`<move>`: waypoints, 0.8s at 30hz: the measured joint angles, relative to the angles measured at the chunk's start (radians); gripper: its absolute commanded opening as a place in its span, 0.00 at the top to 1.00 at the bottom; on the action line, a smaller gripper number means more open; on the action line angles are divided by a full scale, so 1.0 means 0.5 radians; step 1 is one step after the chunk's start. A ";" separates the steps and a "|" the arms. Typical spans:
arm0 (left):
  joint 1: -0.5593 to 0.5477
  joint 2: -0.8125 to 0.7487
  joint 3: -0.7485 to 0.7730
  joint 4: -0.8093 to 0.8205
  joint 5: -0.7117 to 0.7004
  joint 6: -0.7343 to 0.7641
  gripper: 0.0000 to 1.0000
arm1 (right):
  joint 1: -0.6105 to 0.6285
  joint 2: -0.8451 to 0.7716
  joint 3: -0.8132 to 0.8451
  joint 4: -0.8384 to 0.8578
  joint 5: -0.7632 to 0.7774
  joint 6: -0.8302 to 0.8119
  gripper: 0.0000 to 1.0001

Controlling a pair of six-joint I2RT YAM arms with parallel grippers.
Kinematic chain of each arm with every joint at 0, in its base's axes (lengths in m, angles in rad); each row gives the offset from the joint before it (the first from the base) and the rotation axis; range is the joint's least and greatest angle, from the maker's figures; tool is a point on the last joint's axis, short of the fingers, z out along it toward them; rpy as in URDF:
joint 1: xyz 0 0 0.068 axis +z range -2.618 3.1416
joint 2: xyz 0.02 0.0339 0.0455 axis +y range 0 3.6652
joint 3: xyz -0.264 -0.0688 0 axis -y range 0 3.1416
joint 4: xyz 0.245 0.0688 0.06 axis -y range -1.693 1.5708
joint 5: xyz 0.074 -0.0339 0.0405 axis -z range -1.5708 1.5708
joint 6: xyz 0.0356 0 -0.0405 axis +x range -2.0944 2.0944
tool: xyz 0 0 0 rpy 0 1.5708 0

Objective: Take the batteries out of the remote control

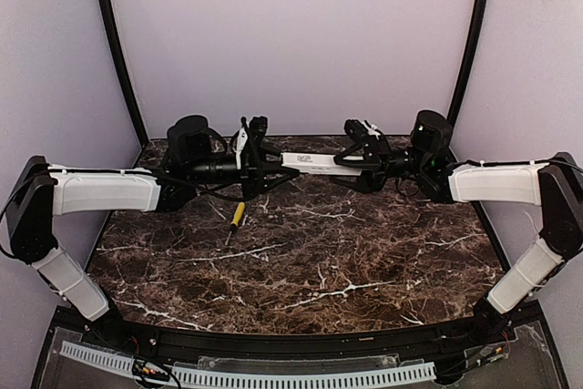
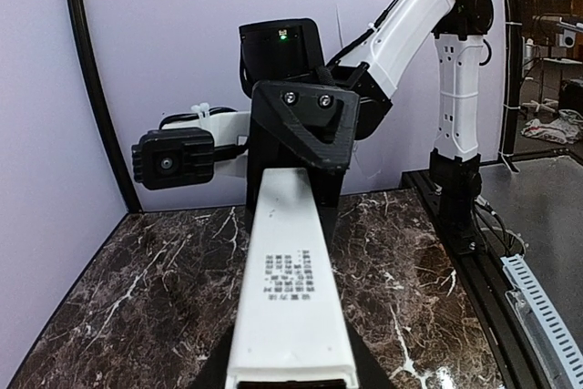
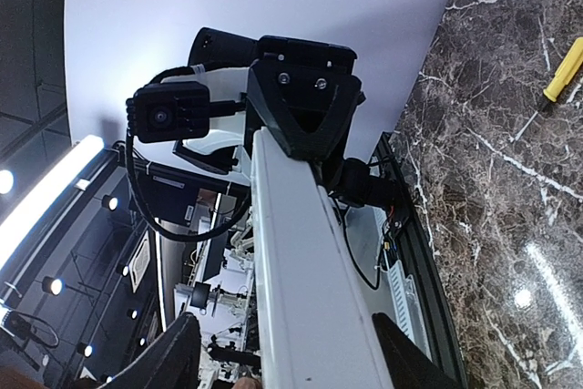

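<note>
Slim white rectangular plastic remote control (image 1: 314, 164) aloft at twelve o'clock: left gripper (image 1: 264, 166) pinches it, right gripper (image 1: 351, 159) spread. No batteries visible; unloading judged outstanding.

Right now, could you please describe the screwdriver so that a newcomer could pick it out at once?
Start from the dark marble table and look left of its middle, just nearer than the left gripper. The screwdriver lies there flat and alone. Its yellow handle and thin silver shaft set it apart from the long white remote control, which is held up above the table.
</note>
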 measured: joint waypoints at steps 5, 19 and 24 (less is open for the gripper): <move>0.000 0.007 0.000 0.002 0.002 -0.012 1.00 | -0.019 -0.023 0.022 -0.193 -0.002 -0.129 0.32; 0.000 0.007 0.000 -0.032 0.009 -0.008 1.00 | -0.182 -0.213 0.108 -0.987 0.062 -0.578 0.44; 0.000 0.007 0.000 -0.033 0.009 -0.008 1.00 | -0.182 -0.216 0.117 -1.110 0.095 -0.649 0.59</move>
